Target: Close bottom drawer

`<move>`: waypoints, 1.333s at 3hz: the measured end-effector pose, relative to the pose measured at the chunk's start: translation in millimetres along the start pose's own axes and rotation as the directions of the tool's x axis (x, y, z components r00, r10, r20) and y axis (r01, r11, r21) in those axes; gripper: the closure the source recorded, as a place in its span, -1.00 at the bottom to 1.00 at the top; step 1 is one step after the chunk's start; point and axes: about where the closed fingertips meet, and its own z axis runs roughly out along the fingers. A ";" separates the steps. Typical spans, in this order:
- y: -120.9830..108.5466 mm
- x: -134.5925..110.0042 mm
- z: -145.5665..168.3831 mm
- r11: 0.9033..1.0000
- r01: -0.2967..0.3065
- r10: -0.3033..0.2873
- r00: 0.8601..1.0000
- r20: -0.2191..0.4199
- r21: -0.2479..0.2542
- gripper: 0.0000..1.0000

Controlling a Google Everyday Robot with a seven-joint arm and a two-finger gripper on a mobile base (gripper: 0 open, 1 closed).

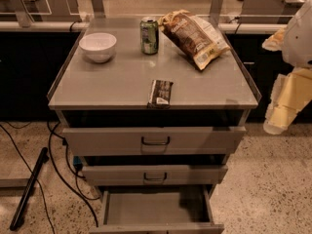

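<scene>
Approach step: the bottom drawer [156, 209] sits pulled out, below-left of the end effector [279, 118], which is open. Next, push the drawer's front inward.

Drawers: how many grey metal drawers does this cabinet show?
3, none apparently hidden: the widest grey metal drawer on top, the mid-sized grey drawer beneath, and the bottom drawer, a shallow tray, pulled furthest out. The gripper hangs right of the cabinet.

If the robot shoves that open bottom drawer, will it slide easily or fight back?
It will probably slide easily: the bottom drawer looks empty, so it is likely light. Its grey metal walls look stiff and unlikely to flex. A push off-centre might skew it a little. The pincer hangs to the right, apart from it.
</scene>
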 end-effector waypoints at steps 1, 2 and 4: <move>0.0 0.0 0.0 1.000 0.000 0.000 1.000 0.000 0.000 -1.00; 0.0 0.0 0.0 1.000 0.000 0.000 1.000 0.000 0.000 -0.72; 29.8 8.2 41.9 0.998 -0.065 0.065 0.997 0.047 -0.006 0.21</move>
